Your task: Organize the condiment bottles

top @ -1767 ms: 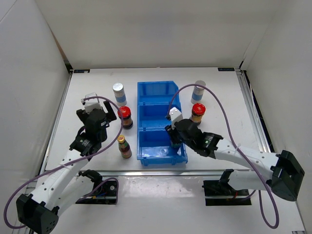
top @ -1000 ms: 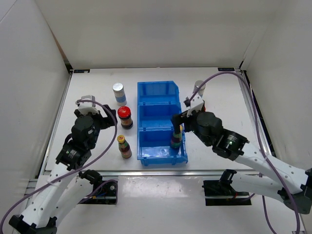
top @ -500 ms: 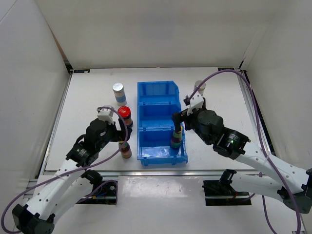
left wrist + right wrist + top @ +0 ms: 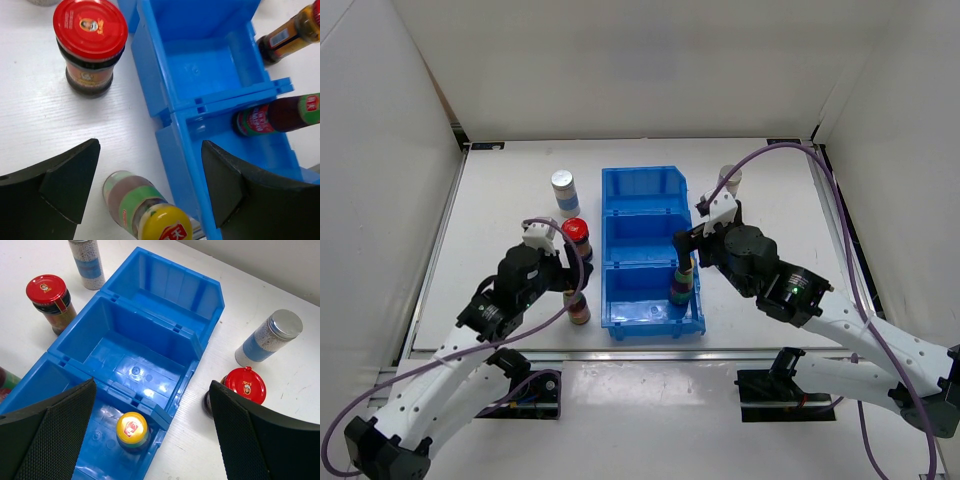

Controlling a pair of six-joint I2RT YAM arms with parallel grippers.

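Note:
Of the condiment bottles, one slim green-labelled, yellow-capped bottle (image 4: pixel 132 430) stands in the near compartment of the blue bin (image 4: pixel 642 214). My right gripper (image 4: pixel 152 425) hangs open above it, not touching. The other slim bottle (image 4: pixel 147 210) stands on the table left of the bin, and my left gripper (image 4: pixel 150 175) is open with a finger on each side of it, apart from it. A red-capped dark jar (image 4: pixel 90 45) and a white-blue bottle (image 4: pixel 564 190) stand left of the bin. Another red-capped jar (image 4: pixel 244 387) and a silver-lidded white-blue bottle (image 4: pixel 272 337) stand to its right.
The bin's middle compartment (image 4: pixel 135 360) and far compartment (image 4: pixel 170 287) hold nothing. White walls close in the table at the back and both sides. Cables loop over both arms.
My right gripper has let go of the slim bottle in the bin and risen above it. My left arm has swung right and down until its open fingers straddle the slim bottle on the table.

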